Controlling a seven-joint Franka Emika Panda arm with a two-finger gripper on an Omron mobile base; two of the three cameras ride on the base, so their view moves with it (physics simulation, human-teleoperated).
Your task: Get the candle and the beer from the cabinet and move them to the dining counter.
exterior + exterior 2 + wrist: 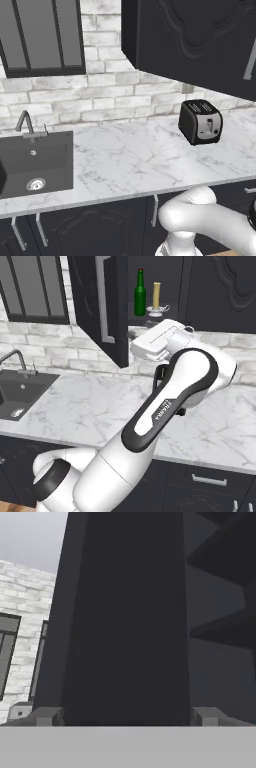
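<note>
My arm (165, 406) is glossy white plastic with dark matt joints. The surface (140, 155) is polished grey-veined marble. The cabinet (95, 306) door looks matt black; the beer (140, 293) is shiny green glass; the toaster (200, 121) brushed metal.

The white arm (165, 406) rises from its base, bends sharply at the elbow and folds back, wrist raised. The gripper (127, 716) has its fingertips (47, 716) spread wide, nothing between them.
</note>
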